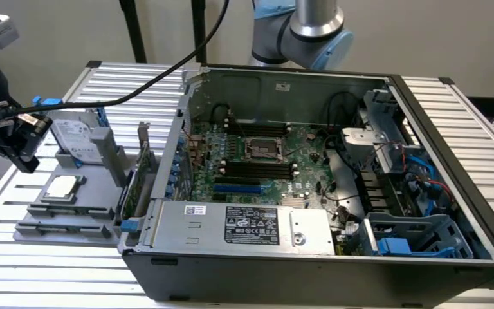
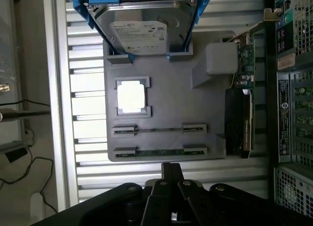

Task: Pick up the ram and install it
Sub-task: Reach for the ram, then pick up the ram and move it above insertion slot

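the gripper (image 2: 172,166) hangs just off the grey tray (image 2: 166,113), jaws closed on nothing; the ram (image 2: 161,150) lies in the slot along the tray's nearest edge, chips hard to make out.

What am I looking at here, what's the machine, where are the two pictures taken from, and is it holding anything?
It is a robot arm with a gripper. One picture comes from a camera off the arm, the other from a camera on the arm's wrist. On the slatted table stand an open computer case and a grey tray holding a hard drive, a square processor chip and the ram, a thin green stick. The gripper hangs near the tray; the ram lies in it, not picked up.
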Robot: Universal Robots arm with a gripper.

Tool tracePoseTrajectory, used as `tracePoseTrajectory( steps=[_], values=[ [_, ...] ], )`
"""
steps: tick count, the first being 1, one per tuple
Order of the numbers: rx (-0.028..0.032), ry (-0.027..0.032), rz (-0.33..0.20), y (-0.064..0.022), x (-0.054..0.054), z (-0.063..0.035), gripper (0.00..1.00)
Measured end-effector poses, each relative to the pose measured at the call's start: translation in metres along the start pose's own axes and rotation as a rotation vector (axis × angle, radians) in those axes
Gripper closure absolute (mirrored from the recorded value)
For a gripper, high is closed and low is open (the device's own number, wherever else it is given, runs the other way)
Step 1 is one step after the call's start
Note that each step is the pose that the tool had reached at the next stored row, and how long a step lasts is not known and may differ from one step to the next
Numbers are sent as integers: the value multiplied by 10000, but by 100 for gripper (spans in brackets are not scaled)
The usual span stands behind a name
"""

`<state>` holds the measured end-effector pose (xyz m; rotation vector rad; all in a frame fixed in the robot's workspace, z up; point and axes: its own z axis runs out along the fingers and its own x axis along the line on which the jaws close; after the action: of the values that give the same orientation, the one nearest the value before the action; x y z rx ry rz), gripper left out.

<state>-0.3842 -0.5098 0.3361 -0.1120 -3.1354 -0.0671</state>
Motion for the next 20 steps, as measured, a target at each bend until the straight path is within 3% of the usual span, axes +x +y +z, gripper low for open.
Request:
tracePoseTrajectory(
  steps=[13,20],
  values=[
    [1,1,-6,0,0,1,89],
    [4,26,-1105,-2,-1,17,89]
  ],
)
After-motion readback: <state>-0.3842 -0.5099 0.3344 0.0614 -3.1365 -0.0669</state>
